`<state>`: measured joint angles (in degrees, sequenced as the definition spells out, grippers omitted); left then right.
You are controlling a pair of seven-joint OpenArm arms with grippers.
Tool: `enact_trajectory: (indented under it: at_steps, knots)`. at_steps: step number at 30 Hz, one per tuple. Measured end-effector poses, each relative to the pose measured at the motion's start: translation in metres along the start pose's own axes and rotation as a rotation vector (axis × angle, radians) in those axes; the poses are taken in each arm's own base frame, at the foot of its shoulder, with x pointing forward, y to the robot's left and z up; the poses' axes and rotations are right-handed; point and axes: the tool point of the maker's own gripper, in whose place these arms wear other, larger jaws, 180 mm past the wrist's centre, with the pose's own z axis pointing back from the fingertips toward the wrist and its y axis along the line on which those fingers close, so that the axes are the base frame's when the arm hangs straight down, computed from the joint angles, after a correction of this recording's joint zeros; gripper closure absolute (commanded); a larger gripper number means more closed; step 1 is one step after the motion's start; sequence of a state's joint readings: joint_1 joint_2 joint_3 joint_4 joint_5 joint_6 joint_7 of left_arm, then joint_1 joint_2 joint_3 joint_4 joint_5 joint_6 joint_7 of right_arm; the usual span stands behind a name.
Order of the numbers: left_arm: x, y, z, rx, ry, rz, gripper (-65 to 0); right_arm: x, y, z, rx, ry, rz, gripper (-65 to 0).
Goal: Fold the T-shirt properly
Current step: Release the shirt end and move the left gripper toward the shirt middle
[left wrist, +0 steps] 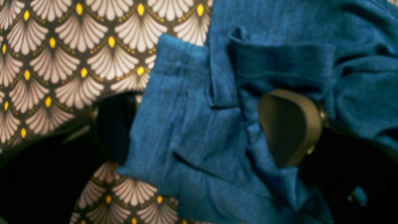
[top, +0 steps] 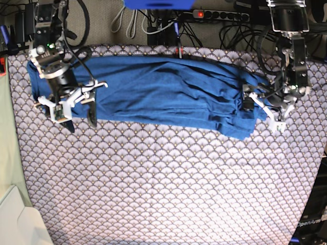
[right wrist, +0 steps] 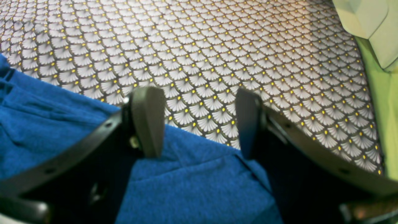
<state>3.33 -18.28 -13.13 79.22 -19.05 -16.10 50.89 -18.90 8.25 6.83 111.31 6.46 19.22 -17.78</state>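
The left gripper's [left wrist: 199, 130] fingers [left wrist: 290, 126] are standing spread wide with bunched folds of the plain medium-blue soft knit T-shirt [top: 168, 89] lying between them, not pinched. The right gripper's [right wrist: 199, 123] fingers [right wrist: 148, 119] are hanging parted, empty, above the shirt's near edge. The shirt is lying in a long band across the far part of the grey scallop-patterned tablecloth [top: 168, 184].

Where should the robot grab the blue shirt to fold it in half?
Probably the bunched end of the T-shirt at the base view's right, where the left hand already straddles the layers with its jaws wide apart. Coming down from above suits it, since the cloth lies flat in a long strip on the tablecloth.
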Motion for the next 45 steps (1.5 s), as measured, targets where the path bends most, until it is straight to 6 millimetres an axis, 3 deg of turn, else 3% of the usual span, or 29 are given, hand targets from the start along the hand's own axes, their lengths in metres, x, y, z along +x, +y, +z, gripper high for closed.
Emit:
enact_trajectory:
  at_steps: [23,24,25,30,31,34,36,45]
  knots:
    - [-0.001,0.0,0.0,-0.007,0.0,-0.017,-65.0,0.0,0.0,0.0,0.0,0.0,-0.001,-37.0]
    - [-0.001,0.0,0.001,-0.007,0.0,-0.018,-62.8,0.0,0.0,0.0,0.0,0.0,0.0,-37.0]
    - [-0.001,0.0,0.001,-0.007,0.0,-0.019,-56.2,0.0,0.0,0.0,0.0,0.0,0.0,-37.0]
    - [-0.001,0.016,0.004,0.015,-0.02,0.049,-18.3,0.0,0.0,0.0,0.0,0.0,0.0,-37.0]
    - [-0.001,0.016,0.005,0.001,-0.024,0.067,-15.7,0.0,0.0,0.0,0.0,0.0,-0.001,-37.0]
    - [-0.002,0.015,0.004,-0.002,-0.023,0.068,-19.5,0.0,0.0,0.0,0.0,0.0,-0.001,-37.0]
    - [-0.002,0.015,0.004,-0.004,-0.023,0.069,-18.3,0.0,0.0,0.0,0.0,0.0,-0.001,-37.0]
    - [-0.002,0.01,0.003,-0.012,-0.027,0.081,0.0,0.0,0.0,0.0,0.0,0.0,-0.001,-36.9]
